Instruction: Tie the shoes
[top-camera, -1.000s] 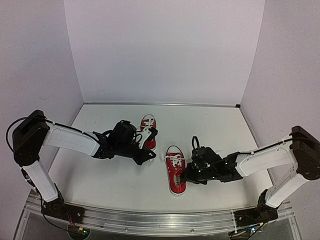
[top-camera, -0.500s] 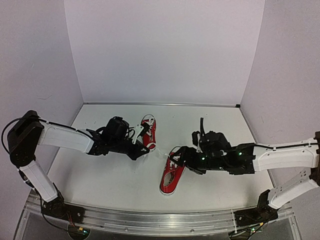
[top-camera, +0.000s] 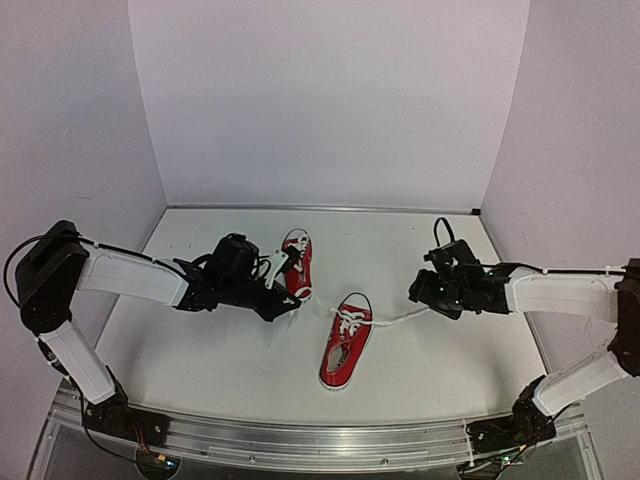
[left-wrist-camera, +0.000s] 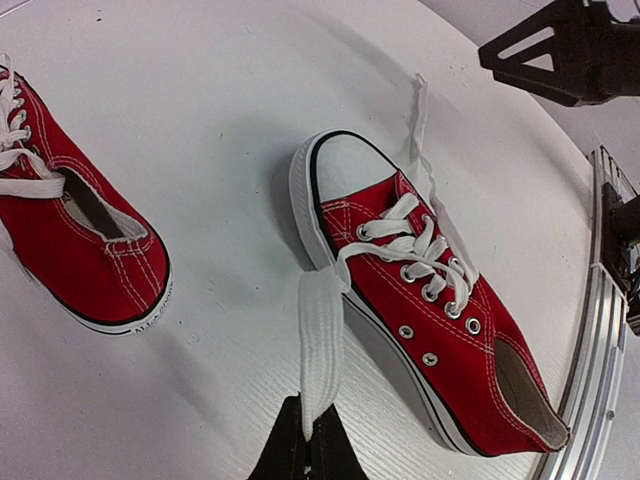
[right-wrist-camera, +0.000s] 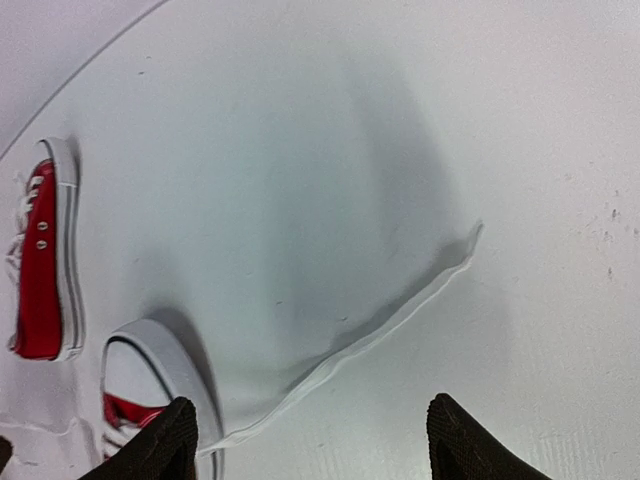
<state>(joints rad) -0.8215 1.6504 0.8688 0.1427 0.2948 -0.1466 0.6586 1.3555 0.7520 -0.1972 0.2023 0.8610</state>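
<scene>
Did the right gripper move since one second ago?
Yes. The right gripper moved right and back, toward the table's far right corner.

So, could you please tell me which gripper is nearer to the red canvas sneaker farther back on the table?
Left. The left gripper sits right beside the farther red canvas sneaker, at its near side; the right gripper is well off to its right.

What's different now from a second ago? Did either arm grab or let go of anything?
The right gripper drew back to the right, pulling one lace out sideways, then opened and left it lying on the table. The near shoe swung its heel leftward. The left gripper shifted slightly left and stays shut on the other lace. The far shoe has not moved.
</scene>
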